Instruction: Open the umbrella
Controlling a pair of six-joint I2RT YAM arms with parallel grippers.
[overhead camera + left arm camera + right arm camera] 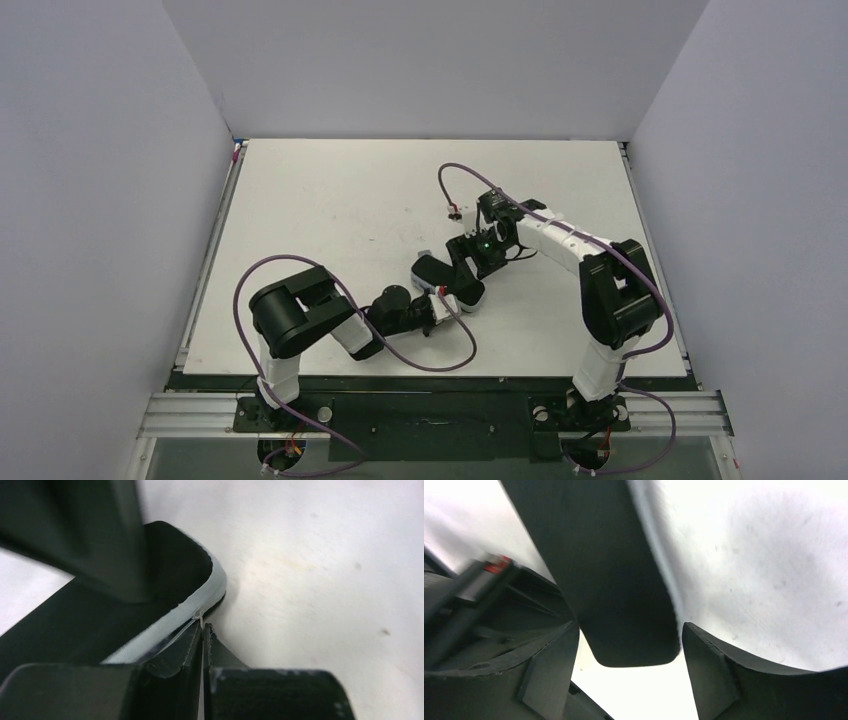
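The umbrella itself is hidden. A black oblong sleeve [436, 270] with a pale grey trim lies on the white table [330, 200] where the two arms meet. My left gripper [441, 300] is at its near end. In the left wrist view, that gripper [203, 630] is shut, with its tips against the grey trim [200, 600] of the sleeve [175, 560] and a thin pale thread at the tips. My right gripper [470, 262] comes from the far right. Its jaws [630, 626] stand open on either side of the rounded end of the sleeve [614, 580].
A purple cable with a small red-tipped plug [455, 212] loops above the right wrist. Another purple cable [430, 365] sags near the table's front edge. Grey walls close in the table on three sides.
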